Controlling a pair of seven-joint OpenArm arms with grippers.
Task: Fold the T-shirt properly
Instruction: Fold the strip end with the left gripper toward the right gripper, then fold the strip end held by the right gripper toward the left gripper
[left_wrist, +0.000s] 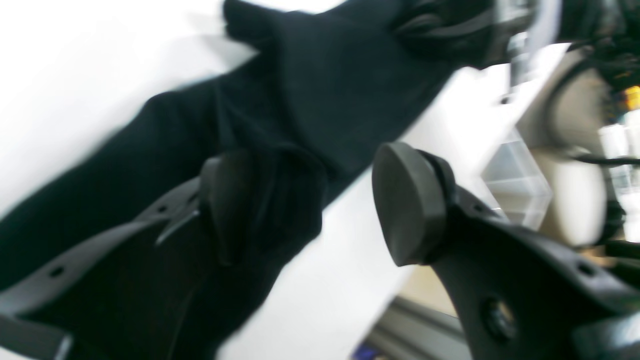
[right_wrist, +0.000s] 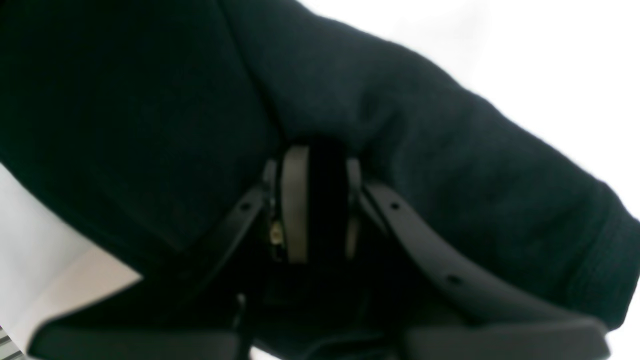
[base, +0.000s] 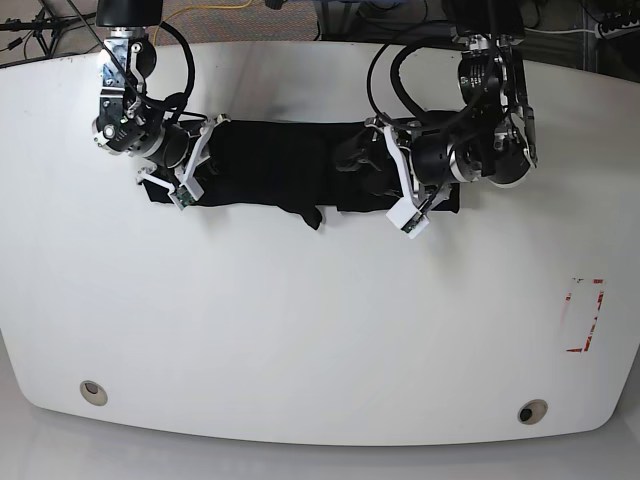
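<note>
The black T-shirt (base: 270, 165) lies as a long bunched strip across the far middle of the white table (base: 300, 330). My right gripper (base: 190, 165) sits at the strip's left end in the base view. In the right wrist view that gripper (right_wrist: 324, 200) is shut on a fold of the T-shirt (right_wrist: 150, 100), with black cloth filling the gap. My left gripper (base: 388, 172) is at the strip's right part. In the left wrist view it (left_wrist: 320, 205) stands open, its pads wide apart, and a fold of the T-shirt (left_wrist: 340, 85) rests against one pad (left_wrist: 230, 205).
A clear plastic box (left_wrist: 517, 185) shows beyond the table edge in the left wrist view. A red rectangular mark (base: 585, 315) is on the table's right side. Two round holes (base: 92, 392) (base: 532, 411) sit near the front edge. Cables hang behind both arms.
</note>
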